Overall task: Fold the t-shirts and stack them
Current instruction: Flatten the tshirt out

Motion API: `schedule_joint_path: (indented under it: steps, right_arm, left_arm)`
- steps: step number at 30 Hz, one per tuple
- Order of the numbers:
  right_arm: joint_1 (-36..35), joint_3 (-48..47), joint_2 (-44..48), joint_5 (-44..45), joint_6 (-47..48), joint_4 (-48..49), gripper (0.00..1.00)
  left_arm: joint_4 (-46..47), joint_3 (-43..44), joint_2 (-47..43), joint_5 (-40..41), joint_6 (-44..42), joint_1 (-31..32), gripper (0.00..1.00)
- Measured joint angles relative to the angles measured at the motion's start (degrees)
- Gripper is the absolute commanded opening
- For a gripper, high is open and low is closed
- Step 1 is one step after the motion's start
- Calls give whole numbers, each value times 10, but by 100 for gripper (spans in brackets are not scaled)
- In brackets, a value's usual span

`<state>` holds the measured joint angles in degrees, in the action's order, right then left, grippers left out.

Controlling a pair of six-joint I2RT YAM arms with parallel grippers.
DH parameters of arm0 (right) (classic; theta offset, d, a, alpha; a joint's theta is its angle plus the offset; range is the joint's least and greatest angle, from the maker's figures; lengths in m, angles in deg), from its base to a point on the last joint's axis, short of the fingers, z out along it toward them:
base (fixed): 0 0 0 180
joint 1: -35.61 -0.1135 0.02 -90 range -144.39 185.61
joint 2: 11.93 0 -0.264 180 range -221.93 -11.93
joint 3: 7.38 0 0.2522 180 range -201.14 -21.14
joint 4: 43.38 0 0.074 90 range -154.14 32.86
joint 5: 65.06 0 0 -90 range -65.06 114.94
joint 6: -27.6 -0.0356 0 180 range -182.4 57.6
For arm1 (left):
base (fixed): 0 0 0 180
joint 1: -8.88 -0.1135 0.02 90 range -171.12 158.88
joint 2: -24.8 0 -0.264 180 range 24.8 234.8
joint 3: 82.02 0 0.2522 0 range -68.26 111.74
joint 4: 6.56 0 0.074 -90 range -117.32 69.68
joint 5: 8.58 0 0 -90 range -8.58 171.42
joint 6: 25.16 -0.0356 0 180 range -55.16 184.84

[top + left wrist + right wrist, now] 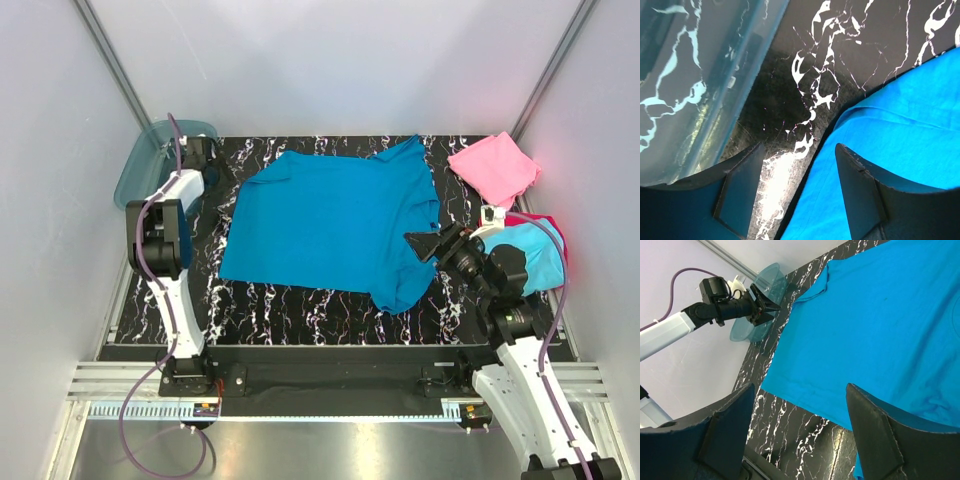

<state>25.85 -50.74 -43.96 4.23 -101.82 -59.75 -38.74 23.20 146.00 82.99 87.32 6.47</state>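
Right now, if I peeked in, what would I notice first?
The big teal-blue t-shirt spread out in the middle of the black marbled table. Next comes the bright pink folded shirt at the far right corner. The left gripper and right gripper sit at opposite sides of the blue shirt, both open and holding nothing.

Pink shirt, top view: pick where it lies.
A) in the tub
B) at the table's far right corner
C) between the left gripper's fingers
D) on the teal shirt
B: the pink shirt lies folded at the table's far right corner, right of the teal shirt, across from the tub.
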Motion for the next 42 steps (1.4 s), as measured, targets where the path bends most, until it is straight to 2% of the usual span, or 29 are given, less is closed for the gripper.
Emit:
schedule_joint_path:
  steps: [9,14,20,26,42]
  right_arm:
    - [0,4,-31,0,0,30,80]
    - [0,7,-46,0,0,46,79]
    - [0,14,-79,0,-3,74,79]
    - [0,17,-92,0,-8,85,79]
    - [0,31,-76,-14,-9,105,78]
  left_arm:
    - [6,12,-5,-66,-12,23,66]
    - [-12,119,43,-111,-45,101,66]
    - [-40,196,103,-136,-69,165,66]
    - [-74,210,155,-130,-75,167,66]
    - [-94,301,207,-100,-90,160,66]
